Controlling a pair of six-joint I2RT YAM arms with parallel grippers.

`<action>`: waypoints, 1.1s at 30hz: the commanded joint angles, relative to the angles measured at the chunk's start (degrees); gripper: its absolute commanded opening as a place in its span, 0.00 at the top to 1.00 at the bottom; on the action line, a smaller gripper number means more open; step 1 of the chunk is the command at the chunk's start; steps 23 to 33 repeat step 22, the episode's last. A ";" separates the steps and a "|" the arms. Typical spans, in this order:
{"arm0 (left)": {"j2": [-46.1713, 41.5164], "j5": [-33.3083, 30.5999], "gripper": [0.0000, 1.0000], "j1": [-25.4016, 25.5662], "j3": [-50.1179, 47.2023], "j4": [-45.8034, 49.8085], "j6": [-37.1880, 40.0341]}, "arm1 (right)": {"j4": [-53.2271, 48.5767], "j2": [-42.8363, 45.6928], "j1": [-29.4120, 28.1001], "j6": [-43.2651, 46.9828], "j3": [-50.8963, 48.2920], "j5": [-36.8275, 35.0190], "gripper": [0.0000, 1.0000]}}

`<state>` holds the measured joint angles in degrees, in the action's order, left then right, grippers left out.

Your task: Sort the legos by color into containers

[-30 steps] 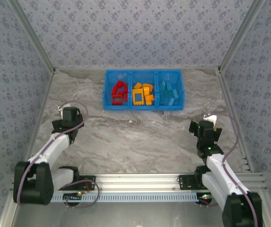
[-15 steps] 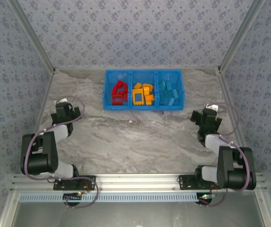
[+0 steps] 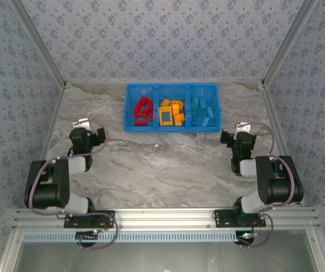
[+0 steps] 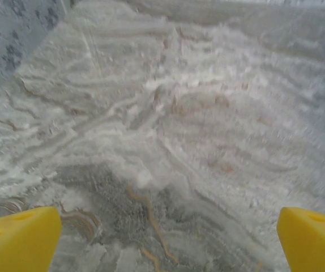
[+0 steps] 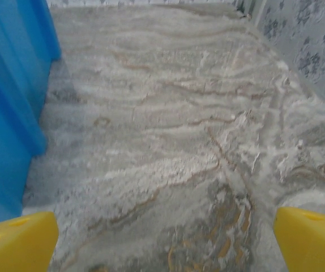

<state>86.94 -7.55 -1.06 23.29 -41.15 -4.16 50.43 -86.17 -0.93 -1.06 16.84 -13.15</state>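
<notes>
Both tools are released and empty: the left tool and the right tool hover low over the marbled tabletop, yellow fingertips spread wide in each wrist view. Every one of the legos I can make out lies in the blue bin at the far centre, with red bricks left, yellow-orange bricks middle and teal bricks right. The bin's long axis runs left to right, far and inward from each tool. The right tool is nearer, just beside its end wall. Sorting looks finished

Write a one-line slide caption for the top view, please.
Legos sorted by color in the blue bin; left gripper and right gripper open, empty.
</notes>
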 commanded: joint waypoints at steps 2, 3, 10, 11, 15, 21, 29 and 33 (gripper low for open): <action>0.74 -0.89 0.02 0.99 -0.35 -6.51 1.53 | -0.17 -0.89 -0.81 3.05 3.35 1.87 0.00; 0.85 -0.98 0.02 1.05 -0.35 -6.56 1.48 | -0.41 -1.17 -0.02 2.62 3.73 3.06 0.00; 0.79 -1.14 0.02 1.07 -0.35 -6.58 1.63 | -2.49 -1.08 1.54 1.20 4.60 4.75 0.00; 0.81 -1.07 0.02 1.06 -0.27 -6.58 1.63 | -2.49 -1.04 1.54 1.15 4.61 4.80 0.00; 0.83 -1.06 0.02 1.13 -0.27 -6.58 1.68 | -2.45 -1.05 1.48 1.23 4.60 4.80 0.00; 0.84 -1.07 0.02 1.09 -0.24 -6.40 1.55 | -2.45 -1.06 1.51 1.24 4.62 4.79 0.00; 0.79 -1.09 0.02 1.09 -0.19 -6.40 1.60 | -2.45 -1.09 1.50 1.15 4.65 4.87 0.00; 0.79 -1.09 0.02 1.09 -0.19 -6.40 1.60 | -2.45 -1.09 1.50 1.15 4.65 4.87 0.00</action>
